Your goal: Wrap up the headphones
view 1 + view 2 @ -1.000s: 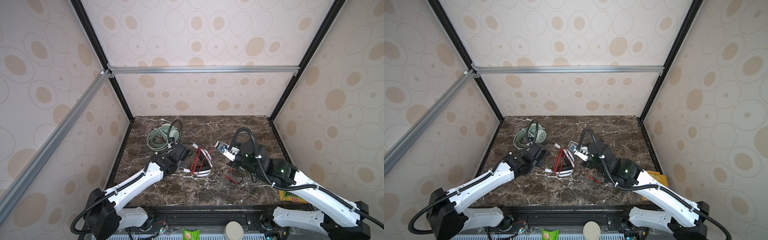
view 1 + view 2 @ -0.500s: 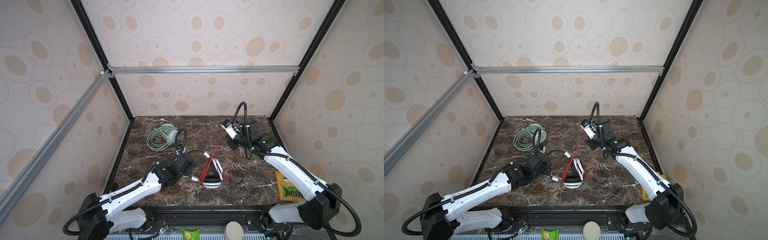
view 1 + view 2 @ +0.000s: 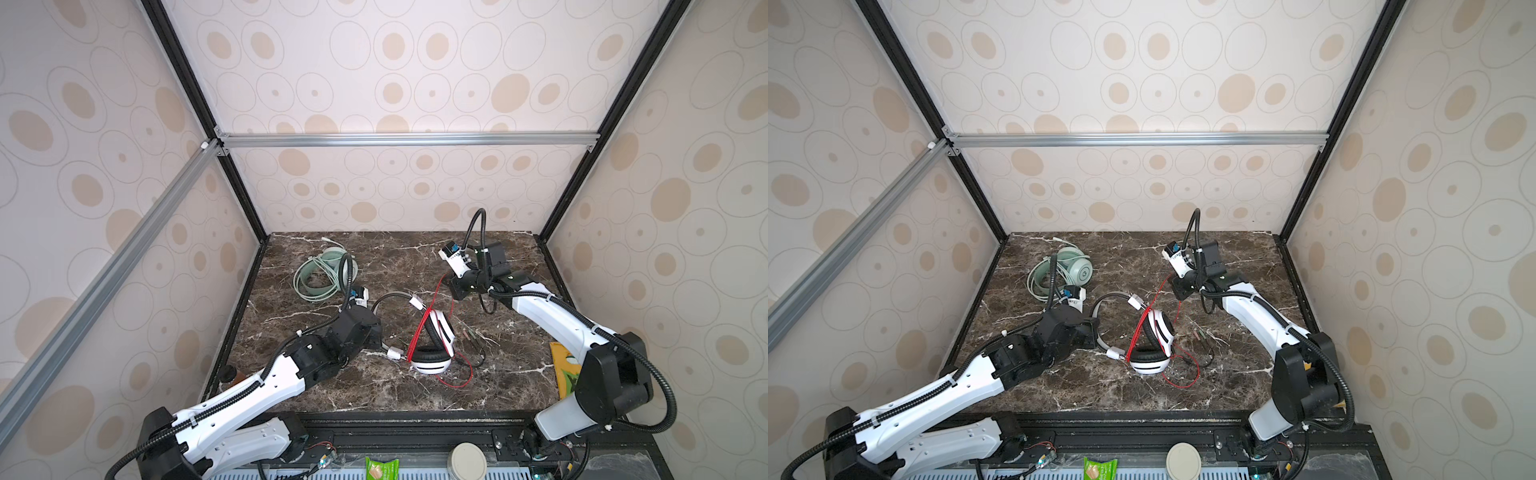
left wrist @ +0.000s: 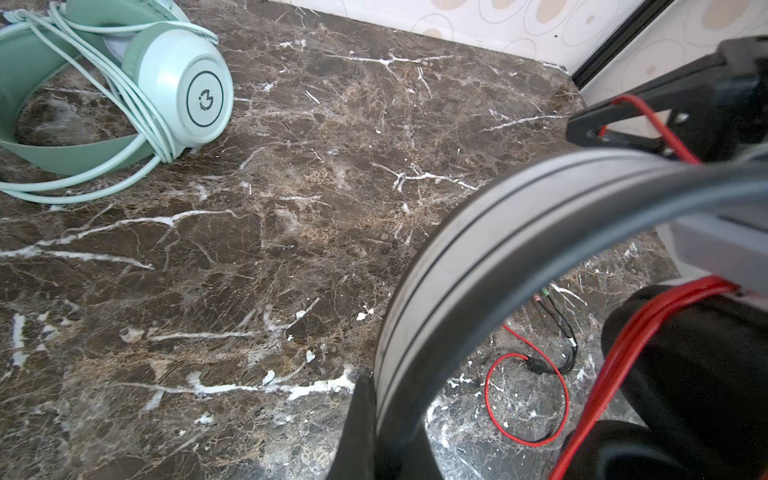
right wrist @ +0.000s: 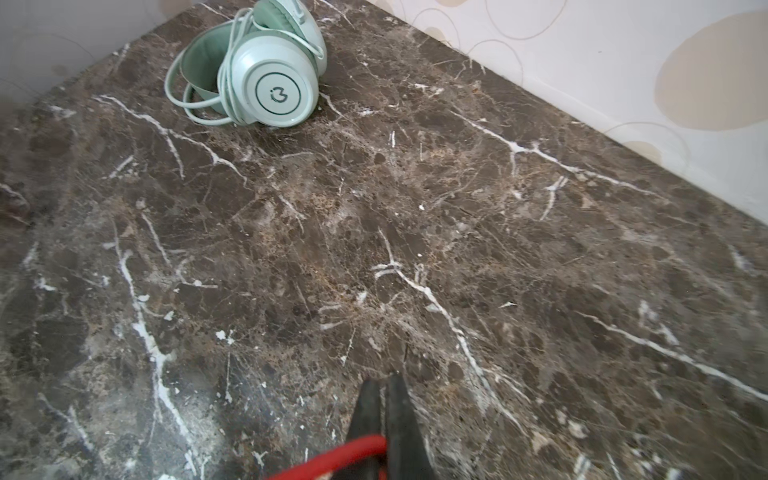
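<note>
The white headphones (image 3: 432, 361) (image 3: 1150, 362) with black earpads hang above mid-table, one cup flat and the other tilted above it. My left gripper (image 3: 375, 330) (image 3: 1095, 332) (image 4: 386, 415) is shut on their grey headband (image 4: 478, 249). Several turns of the thin red cable (image 3: 419, 330) (image 3: 1139, 332) run over the cups. One strand rises to my right gripper (image 3: 449, 284) (image 3: 1177, 287) (image 5: 382, 380), which is shut on that cable (image 5: 332, 457) above the table at the back right. A slack loop (image 4: 528, 399) lies on the marble. The mint-green headphones (image 3: 322, 274) (image 3: 1069, 270) (image 4: 178, 91) (image 5: 270, 83) lie at the back left, cable coiled round them.
The red cable's black split end with two plugs (image 3: 473, 338) (image 4: 557, 332) lies right of the white headset. A yellow-green packet (image 3: 563, 372) lies at the table's right front edge. Patterned walls close the left, back and right sides.
My right gripper swung from the middle to the back right, drawing the red cable out. The left gripper shifted the white headset toward the front. Both grippers have moved in the last half second.
</note>
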Controlling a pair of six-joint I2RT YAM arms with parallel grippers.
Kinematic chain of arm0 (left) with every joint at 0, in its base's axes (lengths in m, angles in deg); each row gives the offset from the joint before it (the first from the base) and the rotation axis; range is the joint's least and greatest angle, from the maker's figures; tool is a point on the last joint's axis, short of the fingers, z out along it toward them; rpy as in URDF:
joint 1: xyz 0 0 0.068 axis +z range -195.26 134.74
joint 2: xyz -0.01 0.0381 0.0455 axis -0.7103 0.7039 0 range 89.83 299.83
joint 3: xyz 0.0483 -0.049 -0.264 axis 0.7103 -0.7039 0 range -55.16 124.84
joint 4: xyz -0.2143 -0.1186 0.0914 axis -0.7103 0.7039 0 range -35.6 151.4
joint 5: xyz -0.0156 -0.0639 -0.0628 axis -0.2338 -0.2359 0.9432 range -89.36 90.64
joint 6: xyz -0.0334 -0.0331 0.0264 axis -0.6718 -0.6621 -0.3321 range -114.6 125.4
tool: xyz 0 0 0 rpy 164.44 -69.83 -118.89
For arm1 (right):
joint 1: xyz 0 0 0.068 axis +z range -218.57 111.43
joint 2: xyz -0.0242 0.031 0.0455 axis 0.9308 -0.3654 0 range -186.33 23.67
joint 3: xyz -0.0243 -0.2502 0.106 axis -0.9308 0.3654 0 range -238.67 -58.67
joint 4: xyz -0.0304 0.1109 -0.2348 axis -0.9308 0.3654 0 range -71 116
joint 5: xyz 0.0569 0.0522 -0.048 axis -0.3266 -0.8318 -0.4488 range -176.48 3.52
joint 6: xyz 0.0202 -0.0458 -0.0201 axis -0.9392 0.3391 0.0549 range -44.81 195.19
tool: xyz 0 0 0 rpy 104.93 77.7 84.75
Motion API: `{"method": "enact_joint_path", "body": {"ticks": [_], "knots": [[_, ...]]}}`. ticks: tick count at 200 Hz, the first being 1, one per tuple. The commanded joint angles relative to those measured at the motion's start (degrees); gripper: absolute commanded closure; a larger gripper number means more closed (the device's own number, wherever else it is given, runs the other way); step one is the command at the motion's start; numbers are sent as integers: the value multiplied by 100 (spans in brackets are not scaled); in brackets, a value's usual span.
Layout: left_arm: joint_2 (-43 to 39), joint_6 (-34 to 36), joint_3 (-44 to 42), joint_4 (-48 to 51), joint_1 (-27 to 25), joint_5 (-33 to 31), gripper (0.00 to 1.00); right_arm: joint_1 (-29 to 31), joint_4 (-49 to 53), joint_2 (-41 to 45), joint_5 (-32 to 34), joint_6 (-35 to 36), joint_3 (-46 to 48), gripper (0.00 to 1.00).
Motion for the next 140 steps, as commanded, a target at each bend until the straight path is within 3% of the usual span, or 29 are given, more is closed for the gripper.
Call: {"method": "enact_joint_path", "body": {"ticks": [1,39,82,140], "knots": [[-302,-33,488,-393,-56,109,100,-71,-467,-209,-629,-362,121,100],[-355,71,870,-45,-50,-60,100,-99,-1122,-476,-1061,-822,414,100],[-375,-126,1199,-130,26,149,100,-94,-1793,-786,-1951,-1302,663,90],[-28,-407,2144,397,944,212,100,-117,-2657,-218,-1869,-1835,1615,60]]}}
